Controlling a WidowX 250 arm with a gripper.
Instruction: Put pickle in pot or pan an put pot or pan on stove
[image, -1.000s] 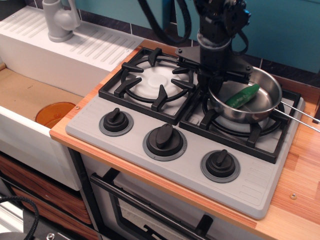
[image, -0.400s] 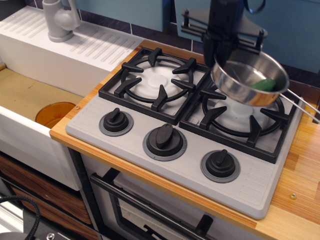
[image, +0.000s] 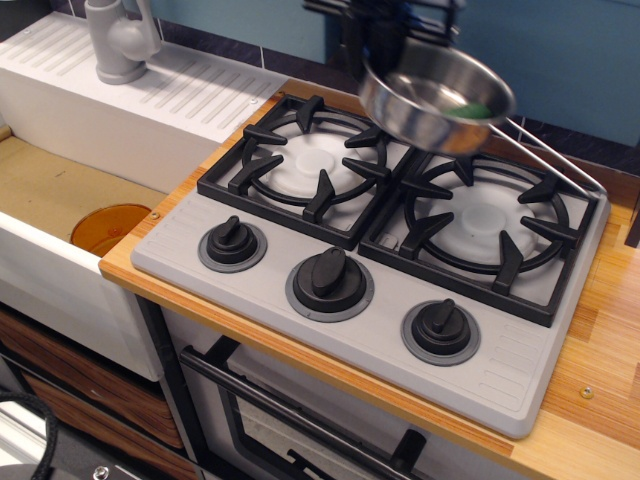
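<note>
A: Where is the pincer (image: 385, 45)?
B: Up near the back edge of the bench, dark and blurry; it holds the pan (image: 436, 97) by its rim, up in the air.
A: And the pickle (image: 478, 109)?
B: Inside the pan; only a bit of green shows.
A: The stove (image: 390, 255)?
B: Under it; both burners are bare; the wire handle points to the right edge.

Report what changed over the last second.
The shiny steel pan, which sat on the right burner a second ago, has been lifted by the gripper and carried up-left, with the green pickle inside. The grey stove, knobs and orange disc stayed put.
</note>
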